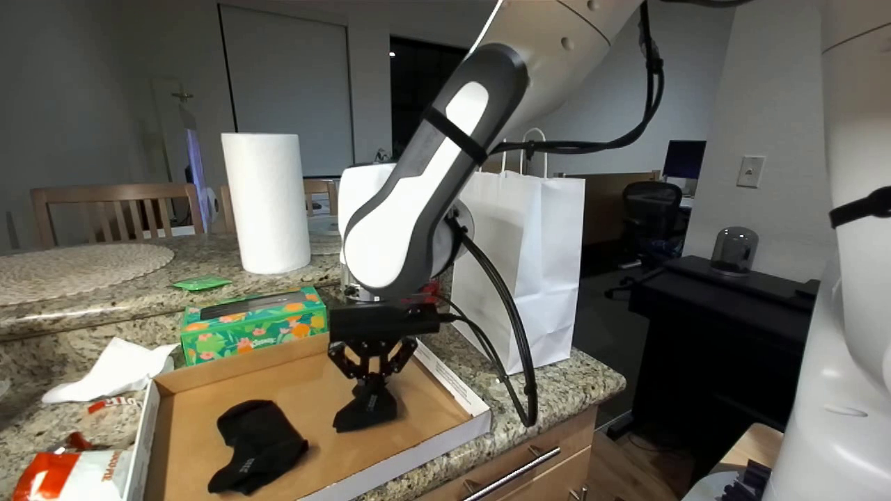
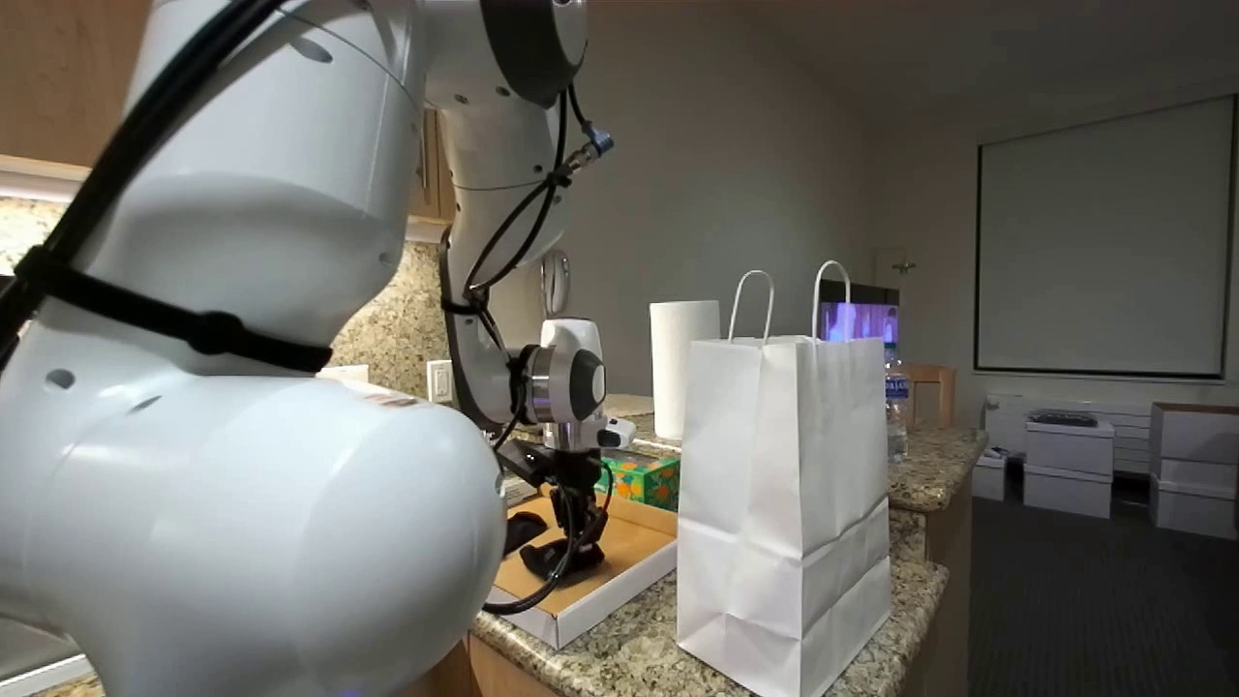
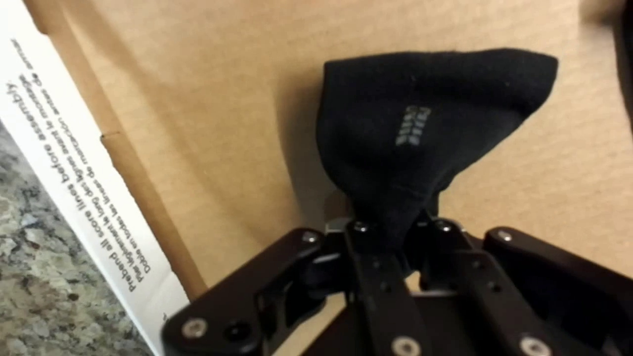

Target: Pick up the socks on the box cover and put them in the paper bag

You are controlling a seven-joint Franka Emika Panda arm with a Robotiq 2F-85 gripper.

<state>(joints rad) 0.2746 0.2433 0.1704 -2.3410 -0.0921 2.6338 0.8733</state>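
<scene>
While 1 gripper [image 1: 373, 381] was pinching 1 black sock [image 3: 420, 113] between its 2 jaws, I saw 1 other sock [image 1: 261, 445] lying near it, both inside 1 box cover [image 1: 313, 390]. Beside this cover there stood upright 1 paper bag [image 2: 745, 455], and also 1 green tissue box [image 1: 261, 335].

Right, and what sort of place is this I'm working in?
Most likely a kitchen, though whether in a home or an office I can't tell: a speckled, stone-look counter, wooden drawers beneath it, and an upright paper towel roll.
</scene>
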